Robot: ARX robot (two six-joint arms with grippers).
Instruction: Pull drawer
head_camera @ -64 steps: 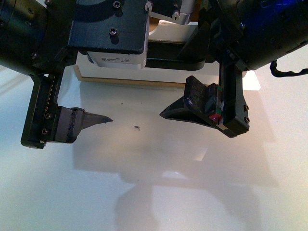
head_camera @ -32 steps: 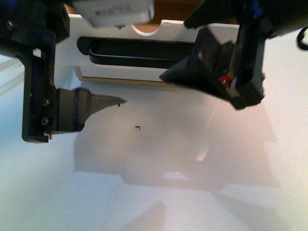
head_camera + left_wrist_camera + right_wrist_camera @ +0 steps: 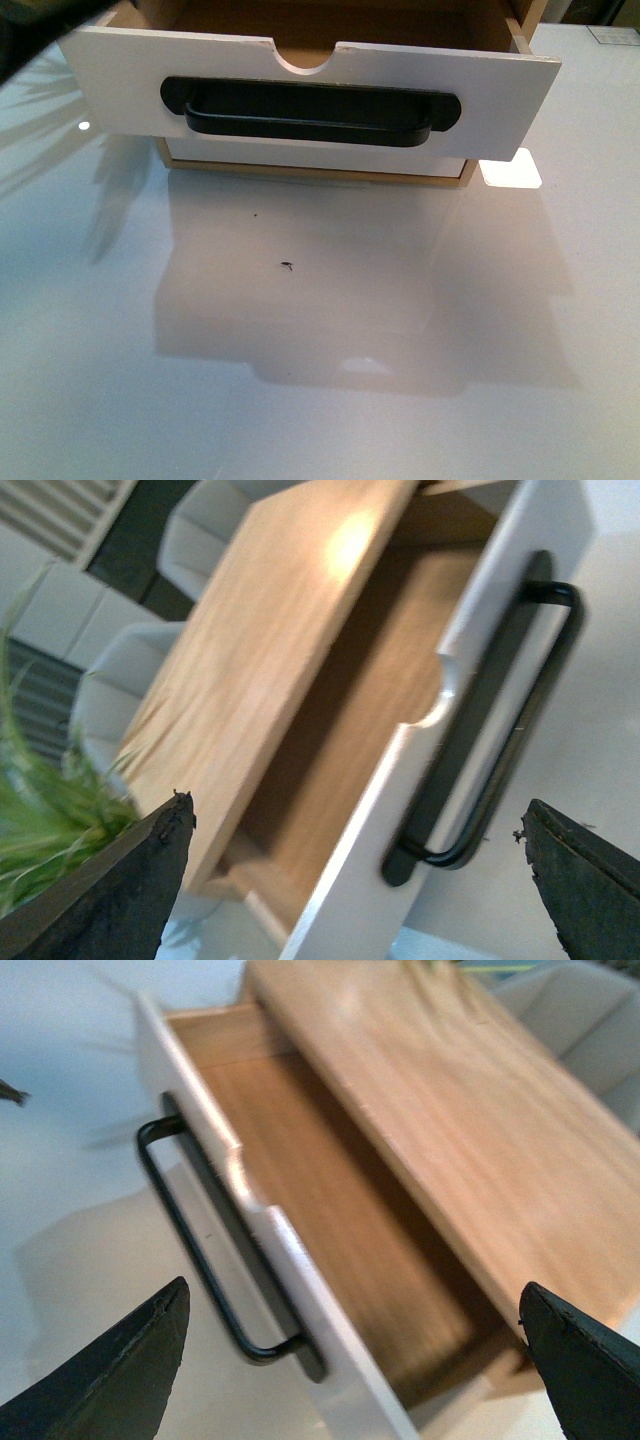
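The left gripper [image 3: 352, 815] and right gripper [image 3: 352, 1300] hang spread wide, gripping nothing, seemingly above (the wrist views are blurred) the drawer [image 3: 500, 95]. It juts nearward from its cabinet [image 3: 450, 1110] at centre far, its handle [image 3: 310, 118] free because the pull looks done.
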